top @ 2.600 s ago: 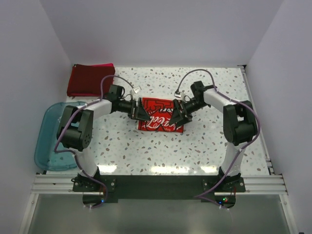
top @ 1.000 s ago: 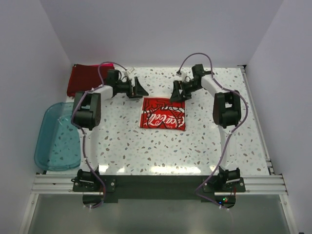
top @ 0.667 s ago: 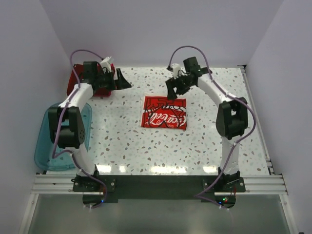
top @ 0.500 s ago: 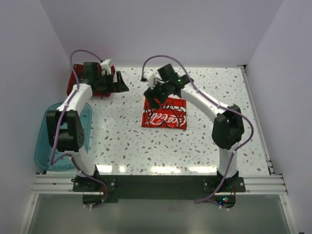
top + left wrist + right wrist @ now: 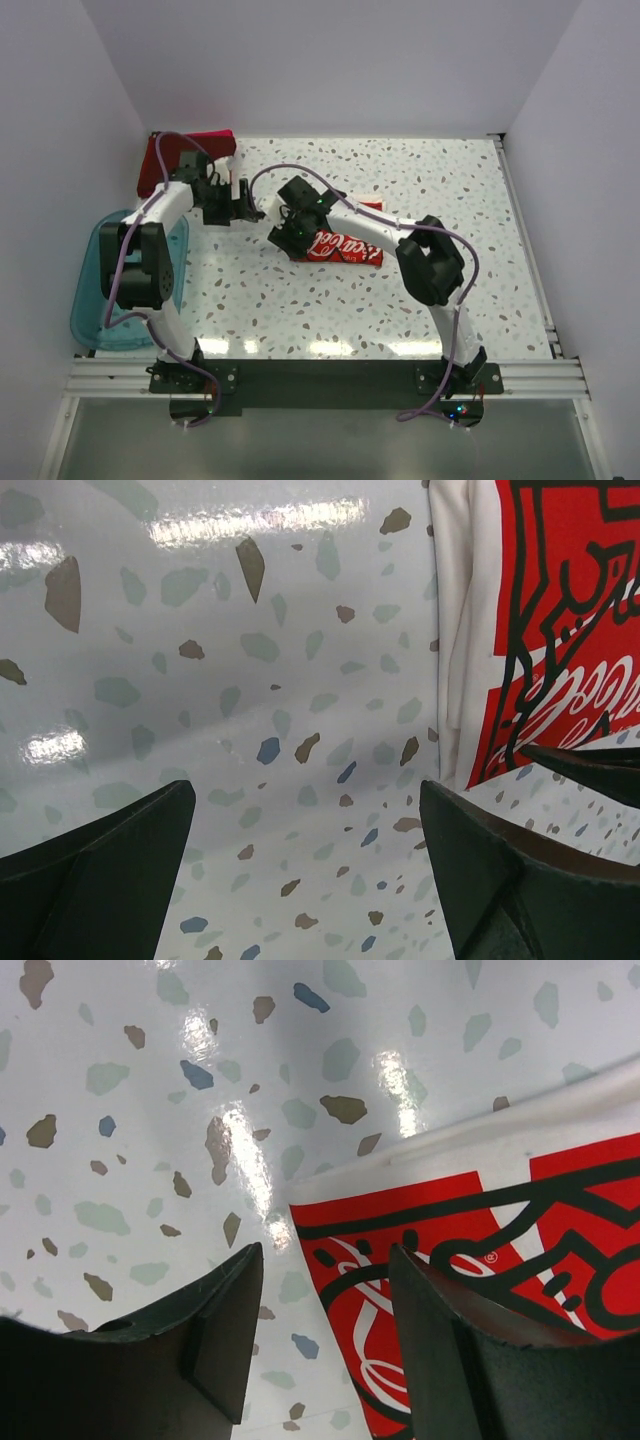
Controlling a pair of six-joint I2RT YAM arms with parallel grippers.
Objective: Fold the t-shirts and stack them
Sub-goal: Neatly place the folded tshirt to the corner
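Shirts: one red-print shirt (image 5: 345, 248), one dark red shirt (image 5: 160, 168), one pink shirt (image 5: 212, 140); left end effector (image 5: 307, 790) and right end effector (image 5: 325, 1250) apart.

Overhead and wrist close-ups sharing t-shirt (image 5: 345, 248)

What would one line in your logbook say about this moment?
left gripper: open, over table beside printed shirt | right gripper: closing, over shirt's corner | dark red shirt: far-left corner
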